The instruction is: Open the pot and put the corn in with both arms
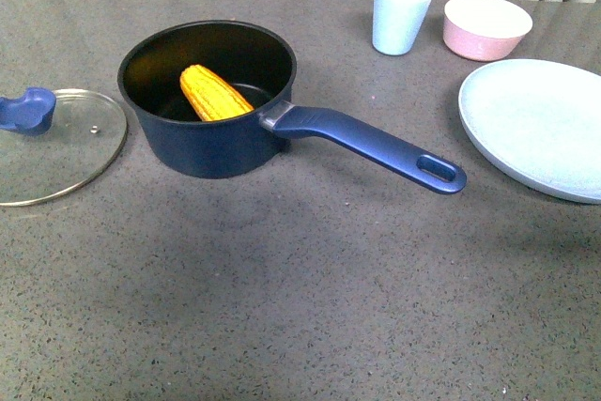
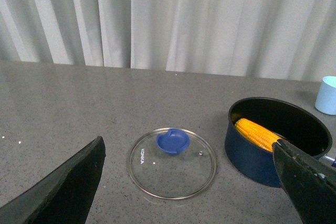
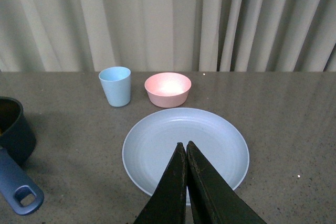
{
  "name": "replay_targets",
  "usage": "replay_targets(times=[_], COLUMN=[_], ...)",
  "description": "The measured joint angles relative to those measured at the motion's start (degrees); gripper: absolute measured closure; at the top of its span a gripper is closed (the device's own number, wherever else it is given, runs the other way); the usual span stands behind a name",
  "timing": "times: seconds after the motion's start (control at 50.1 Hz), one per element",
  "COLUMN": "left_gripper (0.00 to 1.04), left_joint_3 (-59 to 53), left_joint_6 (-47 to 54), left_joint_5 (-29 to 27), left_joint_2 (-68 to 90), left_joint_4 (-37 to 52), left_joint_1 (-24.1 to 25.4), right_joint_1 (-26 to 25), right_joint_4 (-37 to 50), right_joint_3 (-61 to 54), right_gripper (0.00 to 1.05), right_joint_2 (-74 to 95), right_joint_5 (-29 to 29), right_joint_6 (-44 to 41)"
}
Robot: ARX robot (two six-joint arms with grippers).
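The navy pot [image 1: 211, 143] stands uncovered on the grey table, its long handle [image 1: 371, 145] pointing right. The yellow corn [image 1: 213, 94] lies tilted inside it, leaning on the wall; the left wrist view shows the corn [image 2: 257, 133] in the pot [image 2: 252, 156] too. The glass lid [image 1: 52, 152] with its blue knob [image 1: 28, 110] lies flat left of the pot, also seen as the lid [image 2: 172, 163] in the left wrist view. My left gripper [image 2: 189, 153] hangs open above the lid, holding nothing. My right gripper [image 3: 186, 145] is shut and empty over the pale blue plate [image 3: 157, 145]. Neither arm shows in the front view.
A pale blue plate [image 1: 535, 124] lies right of the pot handle. A light blue cup [image 1: 401, 14] and a pink bowl [image 1: 485, 27] stand at the back right. A curtain hangs behind the table's far edge.
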Motion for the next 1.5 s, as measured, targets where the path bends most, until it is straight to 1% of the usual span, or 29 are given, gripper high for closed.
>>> replay_targets(times=[0.22, 0.679, 0.798, 1.217, 1.237, 1.277, 1.297, 1.357, 1.377, 1.417, 1.437, 1.457, 1.497], left_gripper=[0.09, 0.09, 0.09, 0.09, 0.09, 0.09, 0.09, 0.09, 0.09, 0.09, 0.09, 0.09, 0.09], left_joint_3=[0.00, 0.00, 0.00, 0.00, 0.00, 0.00, 0.00, 0.00, 0.00, 0.00, 0.00, 0.00, 0.00], left_joint_6=[0.00, 0.00, 0.00, 0.00, 0.00, 0.00, 0.00, 0.00, 0.00, 0.00, 0.00, 0.00, 0.00], left_joint_5=[0.00, 0.00, -0.02, 0.00, 0.00, 0.00, 0.00, 0.00, 0.00, 0.00, 0.00, 0.00, 0.00], left_joint_2=[0.00, 0.00, 0.00, 0.00, 0.00, 0.00, 0.00, 0.00, 0.00, 0.00, 0.00, 0.00, 0.00], left_joint_4=[0.00, 0.00, 0.00, 0.00, 0.00, 0.00, 0.00, 0.00, 0.00, 0.00, 0.00, 0.00, 0.00], left_joint_1=[0.00, 0.00, 0.00, 0.00, 0.00, 0.00, 0.00, 0.00, 0.00, 0.00, 0.00, 0.00, 0.00], right_joint_1=[0.00, 0.00, 0.00, 0.00, 0.00, 0.00, 0.00, 0.00, 0.00, 0.00, 0.00, 0.00, 0.00], right_joint_4=[-6.43, -12.94, -21.90, -22.71, -22.73, -22.73, -22.73, -22.73, -22.71, -22.71, -22.73, -22.71, -22.73], right_joint_3=[0.00, 0.02, 0.04, 0.04, 0.04, 0.04, 0.04, 0.04, 0.04, 0.04, 0.04, 0.04, 0.04], right_gripper=[1.03, 1.03, 1.03, 1.03, 1.01, 0.93, 0.91, 0.80, 0.79, 0.72, 0.66, 0.65, 0.58], right_joint_2=[-6.45, -12.94, -20.33, -22.45, -22.45, -22.45, -22.45, -22.45, -22.45, -22.45, -22.45, -22.45, -22.45], right_joint_5=[-0.02, -0.02, 0.04, 0.00, 0.00, 0.02, 0.00, 0.00, 0.00, 0.00, 0.00, 0.00, 0.00], right_joint_6=[0.00, 0.00, 0.00, 0.00, -0.07, -0.02, -0.02, -0.02, -0.02, -0.02, -0.02, -0.02, -0.02])
